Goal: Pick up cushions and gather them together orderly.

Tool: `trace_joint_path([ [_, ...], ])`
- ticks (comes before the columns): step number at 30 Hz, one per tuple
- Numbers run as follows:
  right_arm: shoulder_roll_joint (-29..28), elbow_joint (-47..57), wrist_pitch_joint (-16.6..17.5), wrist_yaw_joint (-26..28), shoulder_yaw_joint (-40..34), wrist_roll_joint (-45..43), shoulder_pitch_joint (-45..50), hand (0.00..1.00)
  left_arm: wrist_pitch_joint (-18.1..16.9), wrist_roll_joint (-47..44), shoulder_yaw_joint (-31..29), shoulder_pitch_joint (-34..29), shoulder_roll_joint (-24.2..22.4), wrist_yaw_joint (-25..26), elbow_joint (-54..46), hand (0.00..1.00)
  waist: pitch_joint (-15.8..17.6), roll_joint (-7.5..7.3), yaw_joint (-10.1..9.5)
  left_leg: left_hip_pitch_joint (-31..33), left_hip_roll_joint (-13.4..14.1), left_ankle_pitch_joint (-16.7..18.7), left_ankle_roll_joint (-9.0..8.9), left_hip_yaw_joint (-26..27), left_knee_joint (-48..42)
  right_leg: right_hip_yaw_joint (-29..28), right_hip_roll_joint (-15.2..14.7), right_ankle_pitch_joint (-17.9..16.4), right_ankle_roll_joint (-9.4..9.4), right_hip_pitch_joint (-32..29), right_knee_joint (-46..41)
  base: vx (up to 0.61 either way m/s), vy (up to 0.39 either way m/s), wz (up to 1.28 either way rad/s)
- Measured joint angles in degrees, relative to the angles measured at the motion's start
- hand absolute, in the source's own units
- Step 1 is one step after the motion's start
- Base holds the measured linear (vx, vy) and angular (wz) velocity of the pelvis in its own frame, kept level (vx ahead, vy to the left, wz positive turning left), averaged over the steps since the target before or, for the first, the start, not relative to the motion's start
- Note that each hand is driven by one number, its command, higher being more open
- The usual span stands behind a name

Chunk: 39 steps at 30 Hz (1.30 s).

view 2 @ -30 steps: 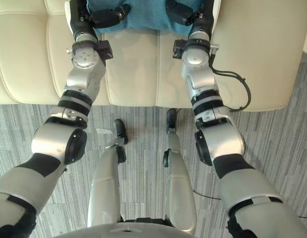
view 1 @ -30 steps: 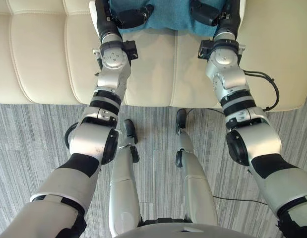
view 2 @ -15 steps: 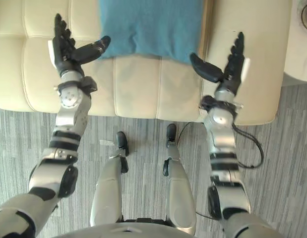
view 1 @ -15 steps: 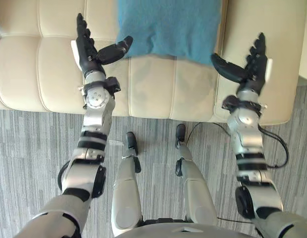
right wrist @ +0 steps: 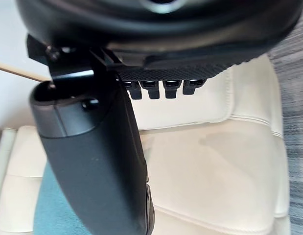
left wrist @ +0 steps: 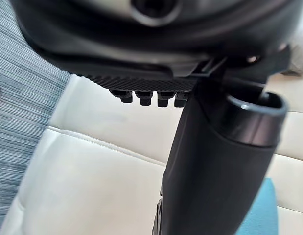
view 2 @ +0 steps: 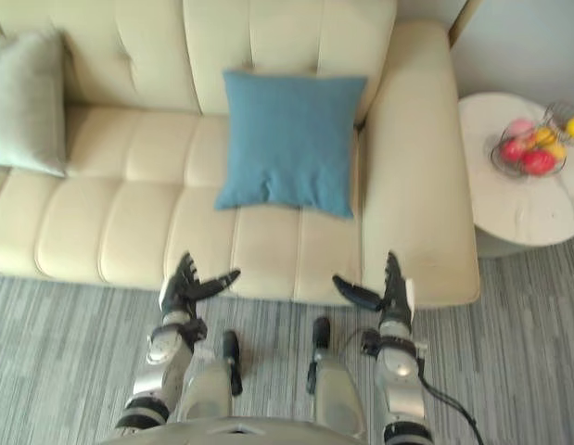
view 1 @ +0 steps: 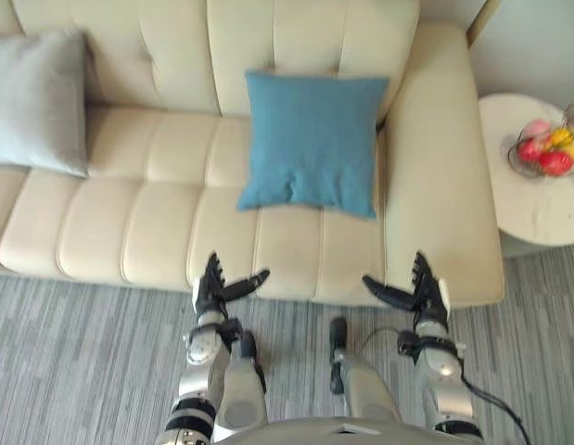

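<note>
Carpet in grey stripes covers the floor in front of one cream leather sofa with a tufted backrest and a seat divided into padded panels. Just past the sofa's right armrest stands one round white side table. It carries one wire bowl of fruit with red, pink and yellow pieces, too small to count surely.

Two cushions are on the sofa, well apart. The square teal fabric cushion leans against the backrest at the right end of the seat, close beside the right armrest, with its lower edge resting on the seat panels. The pale grey fabric cushion leans at the left end of the seat, against the backrest.

Both hands hover at the front edge of the seat, below the teal cushion and apart from it. The left hand is released, with fingers straight and thumb spread inward, grasping nothing. The right hand mirrors it, fingers straight, thumb pointing inward, empty too.
</note>
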State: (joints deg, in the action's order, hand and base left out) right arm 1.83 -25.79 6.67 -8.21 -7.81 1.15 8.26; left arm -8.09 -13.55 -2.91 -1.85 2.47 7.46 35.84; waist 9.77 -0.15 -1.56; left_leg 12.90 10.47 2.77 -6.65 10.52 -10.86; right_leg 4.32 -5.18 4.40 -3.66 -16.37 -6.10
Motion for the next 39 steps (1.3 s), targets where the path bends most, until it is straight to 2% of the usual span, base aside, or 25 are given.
trace_joint_path([
  [2,0.01,-7.08,-0.49,0.64,-0.12,0.02,-0.05,1.0,0.65,2.93,-0.58,-0.68,0.19,-0.85,5.37,1.0,-1.98,0.54,0.08,-2.58,-0.13,-0.05,-0.16,0.13,1.54,0.11,0.09,0.01,-0.09,2.52,1.45,0.04,0.029,0.0],
  [3,0.01,-7.08,-0.49,0.64,-0.12,0.02,-0.05,1.0,0.65,2.93,-0.58,-0.68,0.19,-0.85,5.37,1.0,-1.98,0.54,0.08,-2.58,-0.13,-0.05,-0.16,0.13,1.54,0.11,0.09,0.01,-0.09,2.52,1.45,0.03,0.026,-0.02],
  [6,-0.17,-15.94,-1.14,1.33,-2.38,-0.08,-0.25,1.0,0.92,7.69,-0.82,-1.27,0.82,-1.77,12.31,1.0,-3.6,0.68,0.08,-6.03,-0.5,-0.09,-0.25,0.4,3.55,0.05,0.09,0.39,-0.58,6.08,3.83,0.01,0.009,-0.01],
  [9,-0.2,-22.15,-1.59,1.45,-5.87,-0.36,-0.47,1.0,1.62,9.85,-2.46,-1.94,1.29,-2.2,17.37,1.0,-4.54,-0.06,0.14,-8.33,-0.81,0.34,-0.52,1.05,4.37,-0.57,0.01,0.86,-1.0,8.42,5.64,0.04,0.031,-0.09],
  [15,-0.25,-25.2,-2.59,1.46,-7.97,-3.57,-0.61,1.0,2.56,12.47,-3.37,-2.19,2.64,-2.43,20.57,1.0,-5.24,-1.49,0.11,-9.97,-0.95,1.05,-0.68,3.24,4.15,-2.79,0.06,1.57,-1.12,8.82,5.72,0.01,0.033,-0.19],
  [18,-0.36,-25.2,-2.69,1.46,-7.68,-3.77,-1.56,1.0,2.67,13.69,-3.4,-1.75,1.94,-2.42,20.64,1.0,-5.07,-1.42,0.04,-8.85,-0.14,3.58,-0.12,5.22,-0.52,-3.66,0.33,1.96,-0.93,7.44,3.36,-0.11,0.041,-0.38],
  [20,-0.4,-25.18,-2.72,1.38,-7.07,-4.1,-2.29,1.0,2.67,14.1,-3.5,-0.78,1.25,-2.41,20.44,1.0,-5.04,-1.36,-0.33,-7.3,0.56,4.18,1.77,6.13,-1.6,-2.97,0.54,4.7,-1.72,6.36,4.18,-0.19,0.006,-0.39],
  [21,-1.25,-25.24,-3.06,1.38,-7.24,-4.51,-3.48,1.0,2.69,14.16,-5.48,-0.09,0.18,-2.51,20.35,1.0,-4.61,-1.07,-0.97,-6.18,1.96,3.84,1.33,7.29,-2.59,0.8,0.17,-1.72,-0.5,2.46,-6.68,-0.17,-0.053,-0.21],
  [22,-2.4,-25.44,-3.28,1.38,-7.22,-4.72,-2.54,1.0,2.98,14.14,-5.62,0.16,0.23,-2.44,20.01,1.0,-4.66,-1.86,-1.0,-5.76,1.89,3.73,1.18,6.53,-4.07,4.97,-1.88,-10.93,0.32,-0.54,-25.72,-0.13,-0.063,-0.04],
  [24,-3.17,-26.19,-3.39,1.42,-7.23,-4.72,-2.27,1.0,3.08,14.14,-5.82,0.02,0.47,-2.4,19.25,1.0,-4.79,-2.94,-0.9,-4.99,1.48,4.14,1.35,5.94,-5.94,6.02,-3.13,-13.03,-1.19,-0.64,-31.1,-0.02,-0.091,0.17],
  [25,-3.66,-26.64,-3.42,1.41,-7.77,-4.71,-2.3,1.0,3.24,14.15,-7.17,0.23,0.37,-2.46,18.95,1.0,-5.07,-4.08,-1.16,-2.79,1.24,4.86,1.12,5.23,-8.52,7.57,-2.66,-12.47,-2.13,-1.42,-29.74,-0.06,-0.106,-0.07],
  [26,-3.85,-26.62,-3.38,1.36,-7.92,-4.71,-2.74,1.0,3.25,14.18,-7.34,-0.01,-0.16,-2.45,19.04,1.0,-5.97,-2.86,-2.03,-1.55,1.66,4.52,1.65,4.57,-7.16,7.42,-1.02,-12.95,-2.41,0.01,-24.39,-0.14,-0.094,-0.38],
  [27,-4.3,-26.64,-3.4,1.19,-7.92,-4.7,-4.0,1.0,3.23,14.15,-7.35,-0.02,-0.67,-2.52,18.96,1.0,-5.58,-3.41,-3.05,-0.75,1.86,2.07,0.96,5.96,-5.57,6.57,-1.2,-16.91,-1.68,0.42,-26.57,-0.13,-0.117,-0.22],
  [28,-4.7,-26.7,-3.4,1.09,-7.68,-4.69,-3.93,1.0,3.58,14.13,-7.08,0.47,-0.07,-2.54,18.64,1.0,-5.62,-4.69,-2.77,0.13,0.57,1.28,1.01,5.6,-6.04,6.22,-1.59,-19.56,-0.04,2.79,-23.91,-0.12,-0.136,-0.11],
  [29,-4.52,-26.79,-3.55,1.05,-7.66,-4.69,-4.1,1.0,3.59,14.13,-6.98,1.03,0.1,-2.52,18.62,1.0,-5.08,-4.51,-3.04,0.79,0.47,1.02,0.89,5.57,-6.51,5.88,-0.67,-20.1,2.1,3.84,-20.32,-0.13,-0.098,0.12],
  [31,-3.84,-26.51,-3.39,0.28,-7.63,-4.69,-4.51,1.0,3.61,14.12,-6.9,0.62,-1.54,-2.49,18.62,1.0,-5.15,-0.56,-3.66,1.93,3.28,-1.04,0.93,3.99,-4.83,7.4,3.47,-13.91,3.29,6.96,-10.77,-0.15,-0.036,0.0],
  [33,-3.85,-26.5,-3.38,-0.34,-7.37,-4.69,-4.19,1.0,3.67,14.14,-6.45,0.48,-2.03,-2.54,18.45,1.0,-4.76,0.1,-3.73,1.74,3.62,-3.0,0.62,3.24,-2.98,8.34,4.43,-11.62,3.64,8.41,-7.51,-0.13,-0.008,0.16],
  [35,-3.98,-26.66,-3.46,-0.83,-6.55,-4.68,-4.0,1.0,3.64,14.19,-4.83,0.85,-1.68,-2.48,18.15,1.0,-4.25,-0.29,-3.68,1.92,3.52,-4.96,0.3,2.58,-1.77,9.75,4.44,-10.62,3.98,8.48,-6.97,-0.14,0.018,0.23],
  [37,-4.03,-26.66,-3.5,-0.81,-6.21,-4.67,-3.8,1.0,3.64,14.33,-4.24,0.99,-1.52,-2.52,18.13,1.0,-4.14,-0.5,-3.58,2.12,3.17,-5.25,0.58,1.81,-1.92,10.69,3.84,-10.32,4.31,8.43,-7.15,-0.12,0.04,0.2],
  [38,-4.0,-26.67,-3.5,-0.82,-6.22,-4.67,-3.61,1.0,3.67,14.44,-4.22,1.18,-1.63,-2.51,18.03,1.0,-3.92,-0.81,-3.24,2.78,3.34,-4.16,1.74,1.44,-3.99,11.43,3.05,-10.29,4.42,8.23,-7.61,-0.13,0.079,0.3],
  [39,-4.04,-26.77,-3.57,-0.79,-6.27,-4.64,-3.45,1.0,3.61,15.48,-4.07,1.39,-1.77,-2.51,17.68,1.0,-3.69,-1.14,-3.0,4.09,3.18,-0.52,3.77,1.42,-10.99,12.47,1.76,-10.33,4.46,8.23,-8.57,-0.09,0.122,0.28],
])
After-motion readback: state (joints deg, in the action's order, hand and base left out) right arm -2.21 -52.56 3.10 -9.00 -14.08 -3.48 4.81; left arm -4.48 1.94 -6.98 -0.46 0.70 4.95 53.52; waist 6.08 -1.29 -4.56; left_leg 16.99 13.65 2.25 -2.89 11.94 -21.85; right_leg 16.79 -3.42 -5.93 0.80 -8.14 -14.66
